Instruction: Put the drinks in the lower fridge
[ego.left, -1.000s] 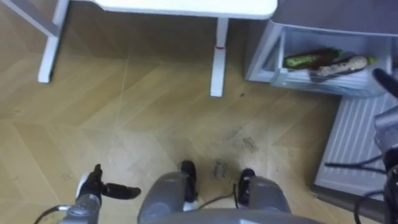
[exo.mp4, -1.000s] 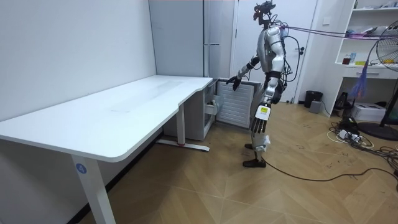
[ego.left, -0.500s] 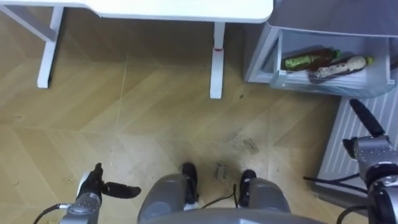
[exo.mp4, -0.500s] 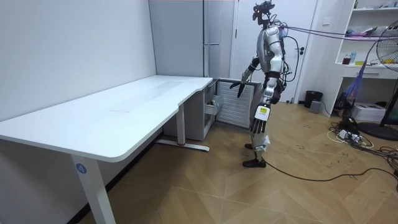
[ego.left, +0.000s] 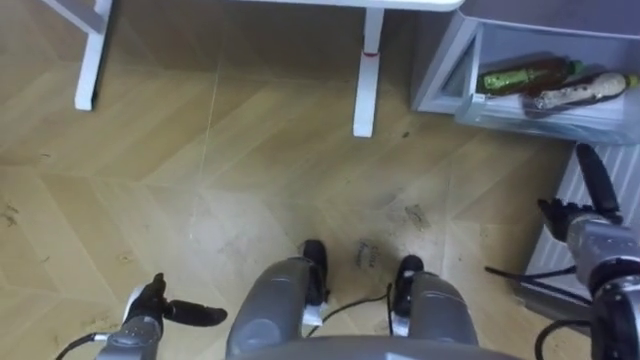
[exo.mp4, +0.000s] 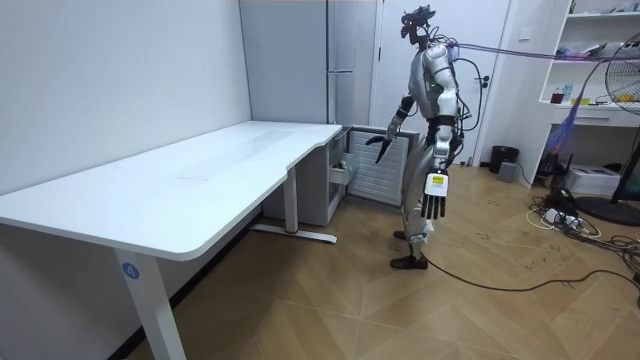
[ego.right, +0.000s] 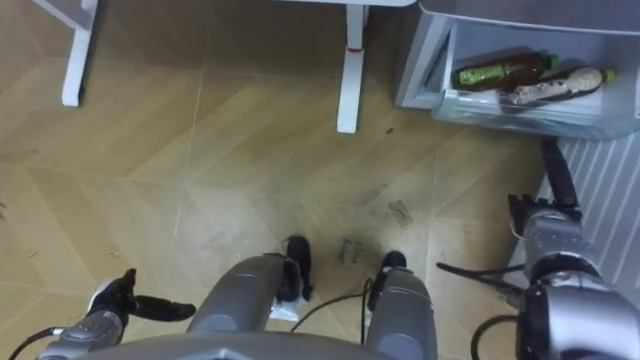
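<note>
Within the fridge drawer (ego.left: 520, 112), two bottles (ego.left: 527, 75), left hand (ego.left: 150, 310), right hand (ego.left: 598, 235) straight-fingered

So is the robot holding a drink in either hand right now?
No, the left hand and right hand are both open and empty, while two bottles lie in the open fridge drawer.

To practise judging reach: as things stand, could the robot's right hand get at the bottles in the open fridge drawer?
Probably yes, with a forward bend: the drawer is pulled out, the bottles lie uncovered in it, and nothing stands between them and the right hand.
</note>
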